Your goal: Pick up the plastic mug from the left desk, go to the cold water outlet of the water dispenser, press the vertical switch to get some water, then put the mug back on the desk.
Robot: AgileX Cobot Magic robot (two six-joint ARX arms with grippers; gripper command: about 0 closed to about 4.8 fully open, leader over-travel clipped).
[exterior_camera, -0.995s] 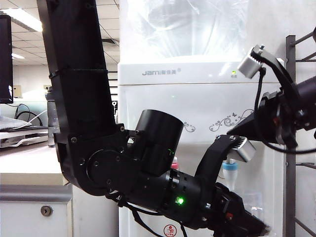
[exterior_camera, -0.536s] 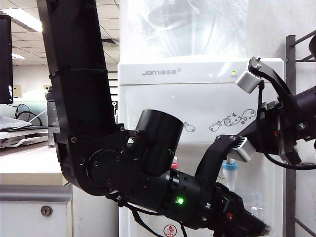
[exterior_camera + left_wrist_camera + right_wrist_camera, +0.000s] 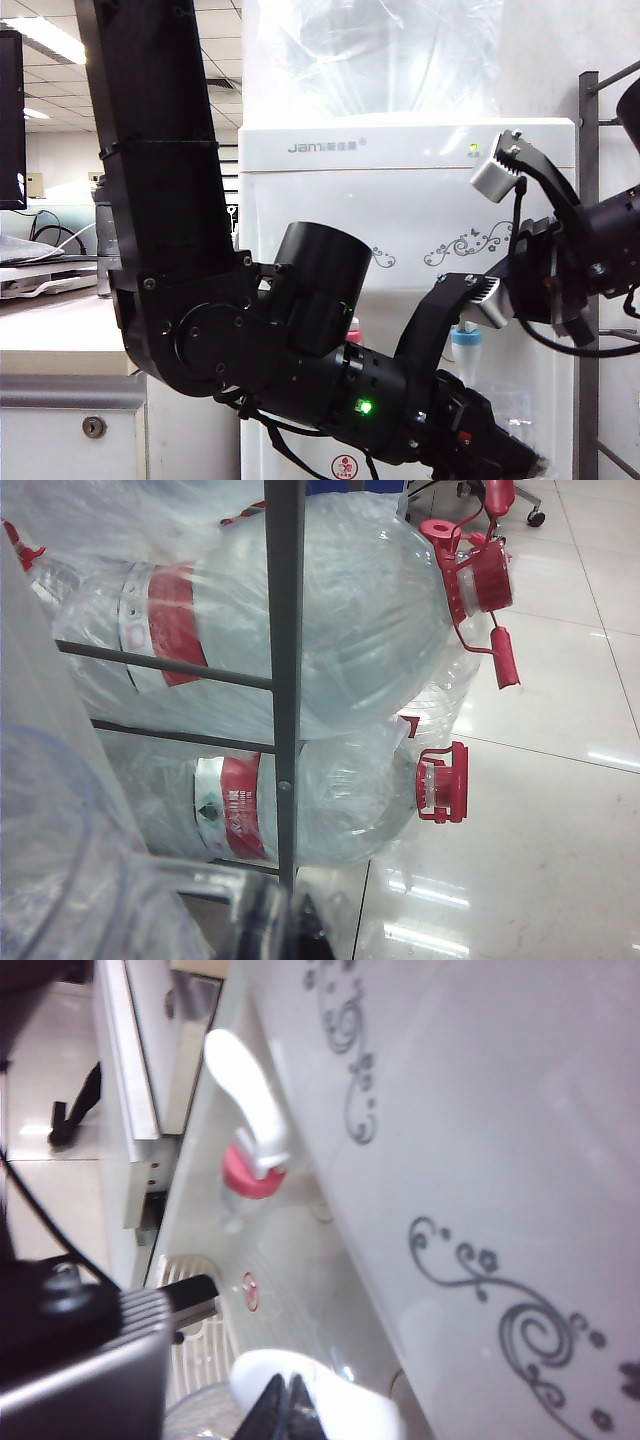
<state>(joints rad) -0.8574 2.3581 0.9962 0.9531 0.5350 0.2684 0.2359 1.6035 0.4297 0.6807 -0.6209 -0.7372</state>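
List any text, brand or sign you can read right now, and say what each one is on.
"Jam", followed by small grey characters too small to read: on the water dispenser, upper front panel.
Round red sign near the dispenser's lower front: too small to read.
Red-and-white labels on the stored water bottles: print too blurred to read.

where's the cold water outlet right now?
In the exterior view the cold water outlet sits low on the right of the water dispenser front, just under the right gripper, with the left arm's wrist crossing below it.
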